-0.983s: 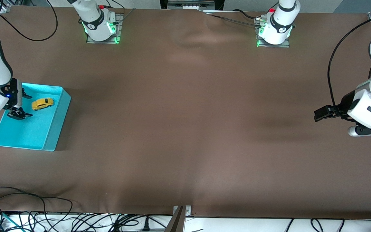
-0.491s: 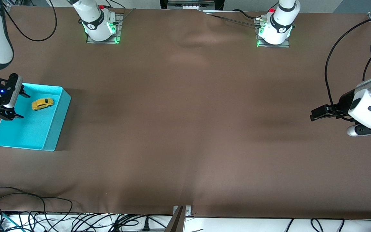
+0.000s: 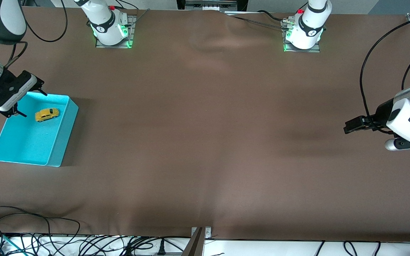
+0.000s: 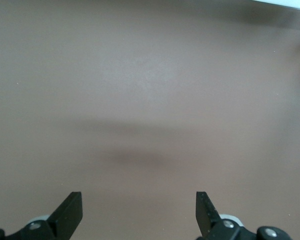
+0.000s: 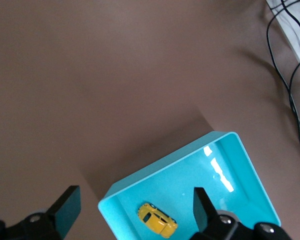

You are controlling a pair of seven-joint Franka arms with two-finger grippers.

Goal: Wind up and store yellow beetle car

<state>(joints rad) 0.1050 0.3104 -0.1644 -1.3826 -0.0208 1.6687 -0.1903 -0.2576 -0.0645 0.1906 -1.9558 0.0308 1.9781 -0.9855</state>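
Note:
The yellow beetle car (image 3: pixel 47 114) lies on its wheels inside the teal bin (image 3: pixel 62 142), in the part of the bin farther from the front camera. It also shows in the right wrist view (image 5: pixel 157 220), inside the bin (image 5: pixel 155 165). My right gripper (image 3: pixel 30 101) is open and empty, up over the bin's edge at the right arm's end of the table; its midpoint in the right wrist view (image 5: pixel 135 207) is beside the car. My left gripper (image 3: pixel 351 126) is open and empty, over bare table at the left arm's end; the left wrist view (image 4: pixel 139 212) shows cloth and a bright pale strip in the top right corner.
A brown cloth (image 3: pixel 205 142) covers the table. Both arm bases (image 3: pixel 110 32) stand along the edge farthest from the front camera. Cables (image 3: pixel 30 234) lie along the edge nearest the front camera, and cables (image 5: pixel 290 60) show beside the bin in the right wrist view.
My right gripper has risen out of the bin and drawn back toward its rim farthest from the front camera, still open. The car has stayed in the bin. The left arm has barely moved.

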